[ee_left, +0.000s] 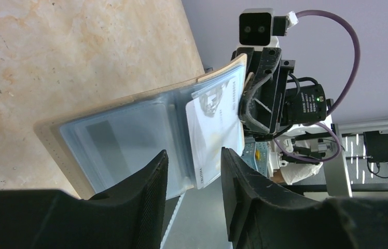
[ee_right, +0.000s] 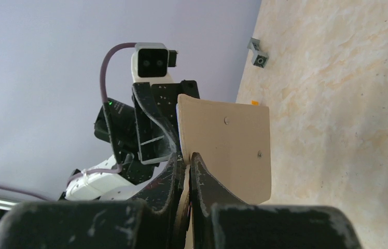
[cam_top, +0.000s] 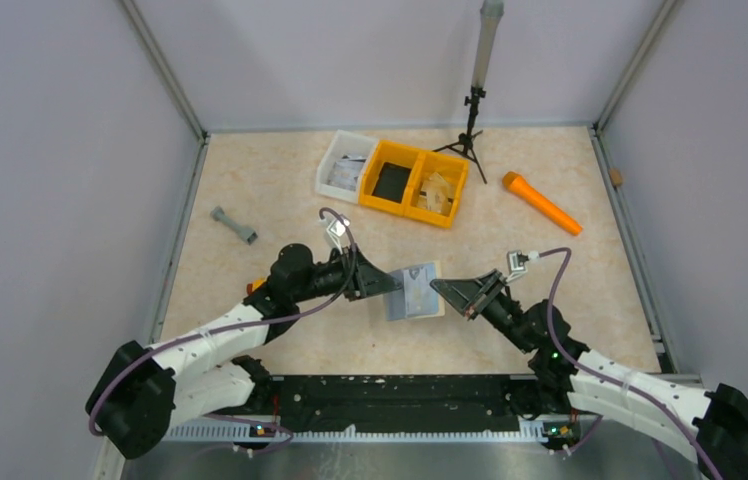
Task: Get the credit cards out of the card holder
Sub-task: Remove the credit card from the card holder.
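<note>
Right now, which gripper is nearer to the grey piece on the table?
Left. The left gripper is at the edge of the card holder facing the grey piece; the right gripper clamps its opposite edge, farther away.

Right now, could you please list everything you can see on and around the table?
card holder: one, tan outside with clear sleeves inside, open, held up between the two grippers
card: one, white, partway out of a sleeve
yellow bin: one, two compartments, far centre
white bin: one, just left of the yellow bin
tripod stand: one, black, behind the bins
orange stick: one, far right
grey dumbbell-shaped piece: one, far left
table: one, beige marbled
left gripper: one, black, jaws open on either side of the card
right gripper: one, black, shut on the card holder's tan cover
</note>
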Tool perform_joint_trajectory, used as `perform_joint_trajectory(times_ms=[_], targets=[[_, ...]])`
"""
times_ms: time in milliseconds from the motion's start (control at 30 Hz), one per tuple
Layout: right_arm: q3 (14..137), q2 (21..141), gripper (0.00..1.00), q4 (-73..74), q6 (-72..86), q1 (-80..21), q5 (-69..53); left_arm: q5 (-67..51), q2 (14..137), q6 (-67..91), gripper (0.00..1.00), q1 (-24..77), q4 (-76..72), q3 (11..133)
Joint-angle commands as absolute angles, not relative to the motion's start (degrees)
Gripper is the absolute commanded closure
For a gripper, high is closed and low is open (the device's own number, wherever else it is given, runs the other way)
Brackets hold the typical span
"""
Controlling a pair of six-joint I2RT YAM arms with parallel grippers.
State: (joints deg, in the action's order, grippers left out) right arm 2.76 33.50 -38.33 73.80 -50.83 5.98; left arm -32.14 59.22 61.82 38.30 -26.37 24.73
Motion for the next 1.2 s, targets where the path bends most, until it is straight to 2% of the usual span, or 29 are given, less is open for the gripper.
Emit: perform_joint_trajectory(times_ms=[0,233,833,933,1067,1167], targets=[[6.3,34.2,1.00,-44.9,75.0,-50.4,5.1,-33.4,60.9,63.8,0.55,38.5,-33.6,23.8],[6.4,35.2,1.00,-46.9,76.0,-50.4,4.7,-36.1,62.7,69.3,0.56,38.6,-44.5,21.8],[6.4,39.6,1.00,-53.2,77.7,-50.4,3.5,-37.1,67.5,75.1,0.57,39.8,-55.1,19.8],[6.3,39.5,1.00,-53.1,77.8,-50.4,3.6,-37.1,67.5,75.6,0.64,39.7,-57.0,19.4],[6.1,39.0,1.00,-52.7,77.8,-50.4,3.6,-35.7,66.1,74.8,0.87,39.6,-57.0,18.7],[5.6,38.0,1.00,-51.9,77.8,-50.4,3.8,-35.0,64.4,74.0,0.94,39.6,-54.9,18.6]])
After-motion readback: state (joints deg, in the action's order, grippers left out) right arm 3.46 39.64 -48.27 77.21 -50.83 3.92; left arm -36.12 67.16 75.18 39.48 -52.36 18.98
